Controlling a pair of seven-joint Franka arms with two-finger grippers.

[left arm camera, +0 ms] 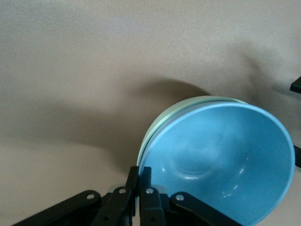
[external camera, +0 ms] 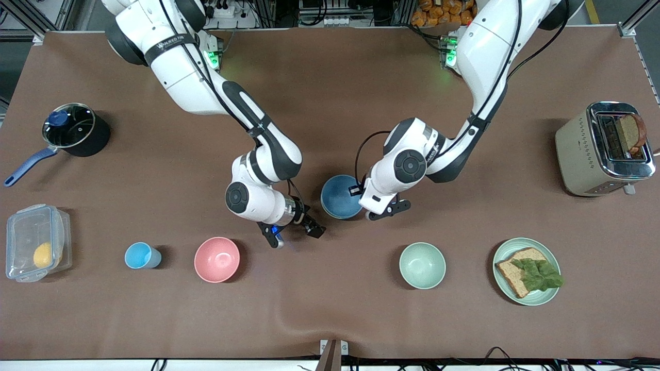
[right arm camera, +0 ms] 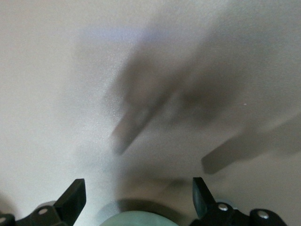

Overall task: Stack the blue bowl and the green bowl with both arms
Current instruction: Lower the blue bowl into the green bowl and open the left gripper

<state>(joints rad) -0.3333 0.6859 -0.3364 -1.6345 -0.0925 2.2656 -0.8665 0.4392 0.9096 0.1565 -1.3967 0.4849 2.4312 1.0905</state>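
Observation:
The blue bowl (external camera: 339, 196) is at the table's middle, nested in the green bowl. In the left wrist view the blue bowl (left arm camera: 221, 155) lies inside the green bowl (left arm camera: 188, 102), of which only a thin rim shows. In the front view the green bowl is hidden under the blue one. My left gripper (external camera: 356, 191) is shut on the blue bowl's rim (left arm camera: 139, 172). My right gripper (external camera: 312, 226) is open and empty (right arm camera: 137, 186), low over the table beside the bowls, toward the right arm's end. A pale green curved edge (right arm camera: 141, 220) shows between its fingers.
A pink bowl (external camera: 216, 259), a light-blue cup (external camera: 139, 255), a mint bowl (external camera: 422, 265) and a plate with bread (external camera: 526, 270) line the near side. A toaster (external camera: 603, 149) stands at the left arm's end. A pot (external camera: 75, 129) and a plastic box (external camera: 36, 242) stand at the right arm's end.

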